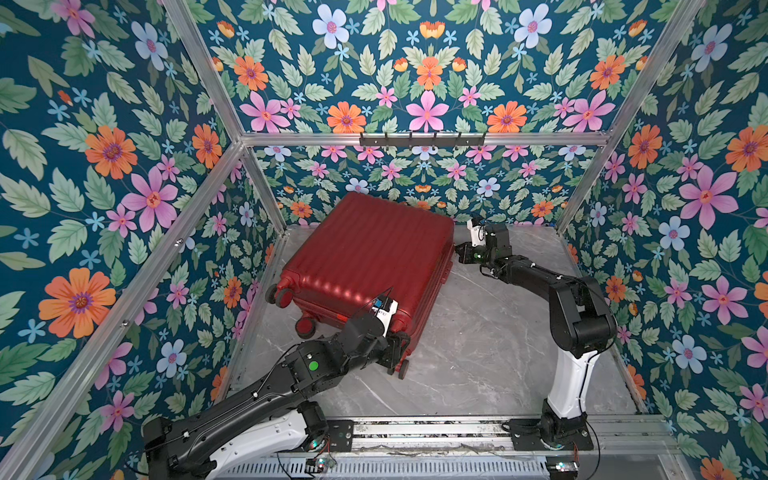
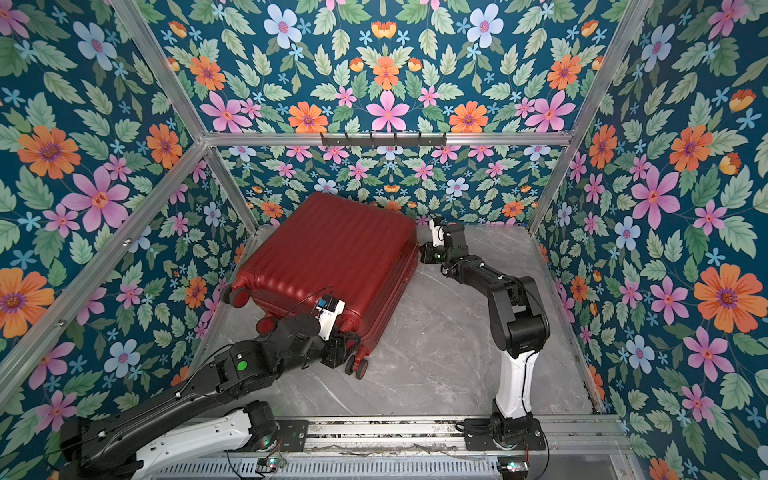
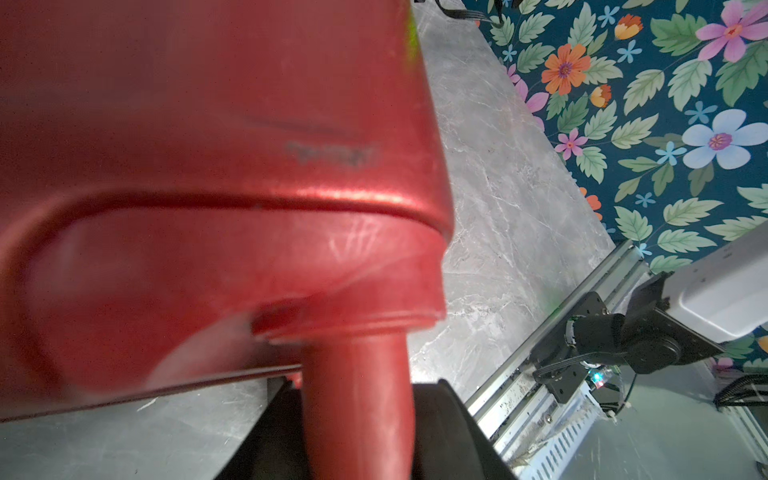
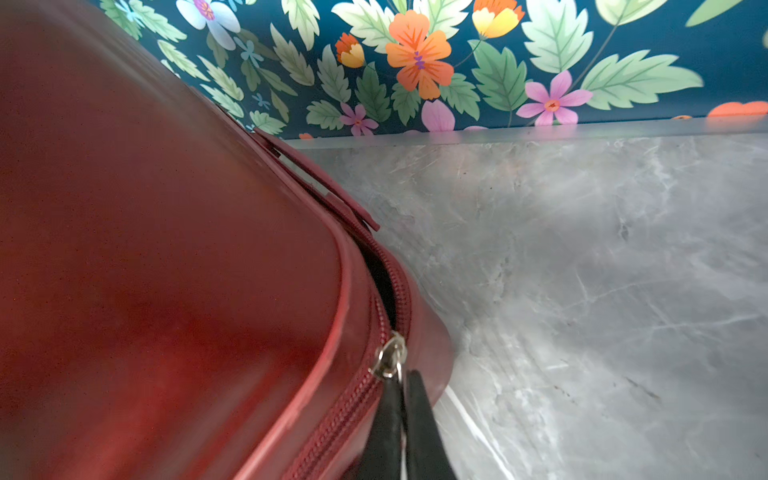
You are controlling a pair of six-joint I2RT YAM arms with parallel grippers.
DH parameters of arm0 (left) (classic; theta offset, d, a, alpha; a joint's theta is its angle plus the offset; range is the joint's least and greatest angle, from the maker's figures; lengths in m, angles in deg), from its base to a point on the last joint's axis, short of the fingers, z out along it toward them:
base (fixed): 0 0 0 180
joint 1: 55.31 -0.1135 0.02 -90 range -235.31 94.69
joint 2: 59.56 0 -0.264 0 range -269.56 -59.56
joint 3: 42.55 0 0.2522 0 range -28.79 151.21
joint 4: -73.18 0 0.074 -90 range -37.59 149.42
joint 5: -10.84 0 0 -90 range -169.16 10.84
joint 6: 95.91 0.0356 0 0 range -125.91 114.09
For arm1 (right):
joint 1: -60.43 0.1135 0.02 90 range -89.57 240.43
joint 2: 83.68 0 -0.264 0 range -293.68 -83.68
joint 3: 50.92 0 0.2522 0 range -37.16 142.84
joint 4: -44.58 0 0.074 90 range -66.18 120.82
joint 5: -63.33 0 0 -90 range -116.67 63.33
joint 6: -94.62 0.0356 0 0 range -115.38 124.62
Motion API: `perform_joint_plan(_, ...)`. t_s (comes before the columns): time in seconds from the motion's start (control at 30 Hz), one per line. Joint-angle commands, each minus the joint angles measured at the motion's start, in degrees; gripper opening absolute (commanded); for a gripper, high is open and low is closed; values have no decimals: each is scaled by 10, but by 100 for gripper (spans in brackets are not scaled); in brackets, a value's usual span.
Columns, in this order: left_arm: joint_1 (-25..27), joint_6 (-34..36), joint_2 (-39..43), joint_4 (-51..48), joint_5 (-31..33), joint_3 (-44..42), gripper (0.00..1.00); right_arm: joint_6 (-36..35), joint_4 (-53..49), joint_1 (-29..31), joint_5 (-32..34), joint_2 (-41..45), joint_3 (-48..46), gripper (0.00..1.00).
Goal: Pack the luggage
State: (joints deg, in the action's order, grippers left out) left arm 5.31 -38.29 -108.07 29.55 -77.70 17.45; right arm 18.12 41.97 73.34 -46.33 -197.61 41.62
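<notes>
A dark-red ribbed hard-shell suitcase [image 1: 365, 249] lies shut on the grey marble tabletop [image 1: 478, 332]. The right hand [image 4: 401, 399] pinches its silver zipper pull [image 4: 390, 357]. Ahead of that hand the zip [image 4: 401, 286] gapes, so zipping seems unfinished. The left hand [image 3: 359, 399] clasps a red caster [image 1: 403, 368].

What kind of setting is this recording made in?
Most likely a staged robot test booth, not a real room: floral printed panels in an aluminium frame, a marble-look tabletop, and two arms mounted on a rail beside a red suitcase.
</notes>
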Motion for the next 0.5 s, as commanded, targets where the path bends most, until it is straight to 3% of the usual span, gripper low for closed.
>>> perform_joint_plan(0.0, 7, 52, 3, -13, -118, 2, 0, -9, 50, -12, 58, -18, 25, 0)
perform_joint_plan(0.23, 9, 51, 4, -26, -139, -3, 0, -43, 32, -14, 17, -72, 112, 0)
perform_joint_plan(0.47, 14, 49, 11, -28, -140, -9, 0, -2, -1, -13, -22, -114, 184, 0)
